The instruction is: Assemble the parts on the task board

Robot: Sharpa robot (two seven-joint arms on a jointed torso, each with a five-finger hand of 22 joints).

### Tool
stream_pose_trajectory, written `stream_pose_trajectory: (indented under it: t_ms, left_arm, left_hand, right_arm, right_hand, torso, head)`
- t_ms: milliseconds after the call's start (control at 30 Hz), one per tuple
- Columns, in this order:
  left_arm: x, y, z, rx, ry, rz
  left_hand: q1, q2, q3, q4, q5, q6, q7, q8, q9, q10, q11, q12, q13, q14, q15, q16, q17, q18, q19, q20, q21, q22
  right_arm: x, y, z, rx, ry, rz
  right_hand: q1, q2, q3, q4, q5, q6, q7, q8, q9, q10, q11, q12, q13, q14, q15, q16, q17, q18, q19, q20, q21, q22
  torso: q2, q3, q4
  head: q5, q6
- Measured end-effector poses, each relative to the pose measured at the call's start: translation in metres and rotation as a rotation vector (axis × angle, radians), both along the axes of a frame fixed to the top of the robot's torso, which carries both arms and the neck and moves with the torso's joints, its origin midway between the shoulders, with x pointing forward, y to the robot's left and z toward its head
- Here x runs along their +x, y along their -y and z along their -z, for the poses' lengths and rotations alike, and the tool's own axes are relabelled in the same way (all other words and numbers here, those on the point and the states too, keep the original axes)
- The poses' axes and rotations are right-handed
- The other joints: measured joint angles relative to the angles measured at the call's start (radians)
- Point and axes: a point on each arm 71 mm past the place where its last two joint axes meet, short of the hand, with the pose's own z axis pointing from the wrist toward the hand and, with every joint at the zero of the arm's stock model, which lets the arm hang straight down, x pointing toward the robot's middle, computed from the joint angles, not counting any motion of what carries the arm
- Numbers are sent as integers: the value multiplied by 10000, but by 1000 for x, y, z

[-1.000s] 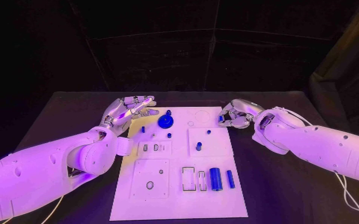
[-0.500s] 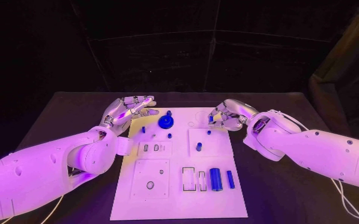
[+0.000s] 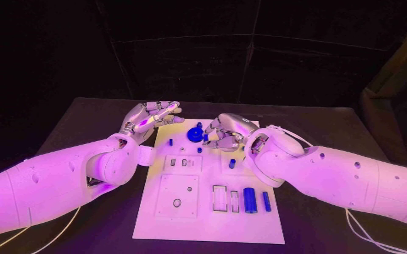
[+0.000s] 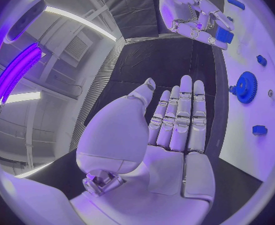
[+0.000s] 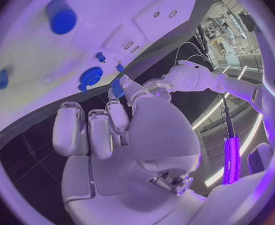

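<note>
One small blue part [image 4: 224,34] sits pinched in the right robot hand [image 3: 224,132] – rigid, light, likely slick, best held by its flat sides – while the left robot hand [image 3: 150,117] hovers wide.

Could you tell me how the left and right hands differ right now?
The left hand is stretched flat and empty; the right hand curls round a small blue part. The left hand hovers beside the task board, over the black table; the right hand is above the board, near the blue gear. Both sit at the board's far end.
</note>
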Motion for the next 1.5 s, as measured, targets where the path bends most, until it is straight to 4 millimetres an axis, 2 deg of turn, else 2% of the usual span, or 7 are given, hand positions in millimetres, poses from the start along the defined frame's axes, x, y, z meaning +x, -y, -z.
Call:
stream_pose_trajectory:
  t_ms: [200,367,833,1100,1133,1267,1500]
  left_arm:
    - [2,-1,-1,24,27,-45]
    - [4,0,-3,26,66,-57]
    - [5,1,-4,17,89,-57]
    - [5,1,-4,13,87,-56]
    - [5,1,-4,13,87,-55]
    - [5,1,-4,11,85,-54]
    - [6,1,-4,11,81,-53]
  left_hand:
    - [0,0,26,-26,0,0,0,0,0,0,0,-8,0,0,0,-61,0,0,0,0,0,-20]
    - [0,0,27,-26,0,0,0,0,0,0,0,-57,-8,0,0,-107,9,0,0,0,-46,-40]
    - [0,0,54,-53,0,0,0,0,0,0,0,-57,-7,-37,37,-146,7,0,0,0,-46,-50]
    - [0,0,54,-52,0,0,0,0,0,0,0,-57,-7,-37,37,-146,6,0,0,0,-46,-50]
    - [0,0,54,-52,0,0,0,0,0,0,0,-57,-6,-37,37,-146,6,0,0,0,-46,-49]
    - [0,0,54,-52,0,0,0,0,0,0,0,-57,-6,-37,37,-146,6,0,0,0,-46,-49]
    - [0,0,54,-52,0,0,0,0,0,0,0,-57,-6,-37,37,-146,5,0,0,0,-46,-49]
  right_arm:
    - [-7,-23,15,-530,35,-308]
    - [-11,-36,27,-857,33,-440]
    - [-17,-52,43,-1395,-73,-722]
    - [-18,-53,48,-1632,-153,-753]
    - [-18,-53,48,-1651,-155,-763]
    - [-18,-53,48,-1742,-158,-784]
    - [-17,-54,48,-1820,-131,-815]
  right_hand:
    - [-5,-6,34,-33,1,-2,-2,-37,0,-22,22,-46,-32,0,1,-39,0,1,0,0,0,-42]
    - [-58,-59,75,-23,1,-6,-6,-57,0,-36,37,-45,-61,0,1,-39,0,0,0,0,-1,-42]
    - [-58,-64,134,-26,-2,-22,-22,-83,0,-37,37,-72,-56,0,1,-39,7,1,-37,-36,-1,-83]
    - [-165,-194,233,11,-5,-29,-29,-82,7,-72,71,-108,-68,0,1,-78,5,0,-44,-28,-21,-136]
    - [-240,-268,234,11,-5,-23,-23,-80,17,-87,74,-166,-94,0,1,-122,5,1,-79,7,-62,-180]
    - [-349,-377,263,34,-4,-15,-16,-93,31,-199,89,-274,-196,0,1,-164,5,1,-146,4,-97,-330]
    - [-360,-387,279,18,-4,0,-30,-155,-37,-252,142,-421,-279,0,1,-204,4,1,-180,38,-135,-366]
  torso:
    - [-62,-30,13]
    - [-95,-53,16]
    - [-94,-29,16]
    - [-81,-18,19]
    - [-81,-17,19]
    - [-81,-16,19]
    - [-81,-12,19]
  head:
    - [160,-104]
    - [232,-163]
    - [353,-272]
    - [443,-258]
    - [449,-258]
    - [453,-278]
    - [425,-284]
